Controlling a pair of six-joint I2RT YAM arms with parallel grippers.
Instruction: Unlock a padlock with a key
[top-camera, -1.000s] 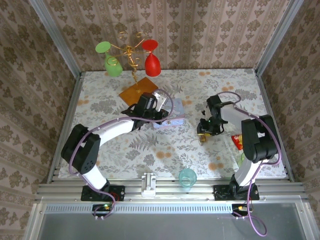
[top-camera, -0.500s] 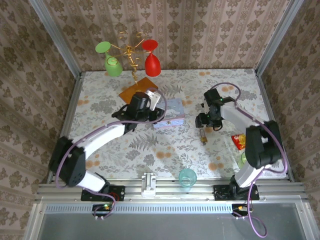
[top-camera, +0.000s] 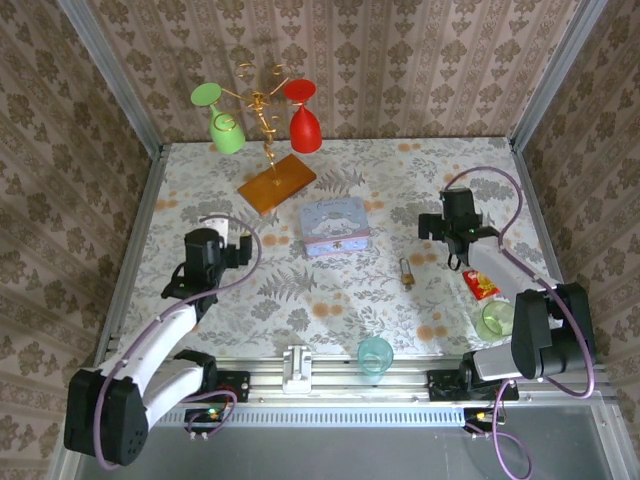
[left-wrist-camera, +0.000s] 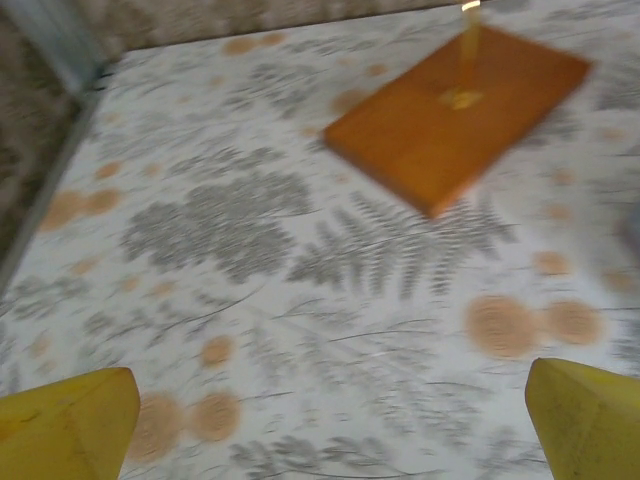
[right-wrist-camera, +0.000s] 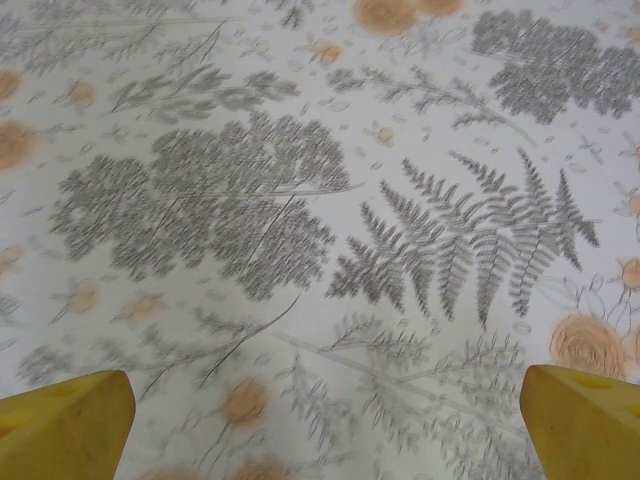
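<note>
Near the front rail, a small teal drinking glass (top-camera: 375, 355) stands on the flower-printed white table (top-camera: 300, 300), with a pale green translucent cup (top-camera: 493, 320) and a red packet (top-camera: 479, 285) off to the right.

Just beyond them the tiny brass-gold padlock (top-camera: 407, 272) lies alone on the cloth, between the two arms and touched by neither. The thin dark brass key cannot be made out apart from it. It may be sitting in the lock, but that is too small to tell, as is whether the shackle has sprung.

The left gripper (left-wrist-camera: 330, 425) hovers over bare cloth well to the padlock's left, its yellow fingertips (left-wrist-camera: 70, 420) spread wide with nothing between them. The right gripper (right-wrist-camera: 328, 425) hangs near the padlock's far right, its fingertips (right-wrist-camera: 65, 420) equally wide and empty.

Farther back sit a pastel blue rectangular tin box (top-camera: 335, 227) and the orange wooden base (top-camera: 277, 183) of a gold wire stand (top-camera: 262, 105) carrying a green glass (top-camera: 226, 128) and a red glass (top-camera: 304, 122).

With both arms clear and empty-handed, the work looks either finished or paused. If the lock is shut, finding and turning the key remains.
</note>
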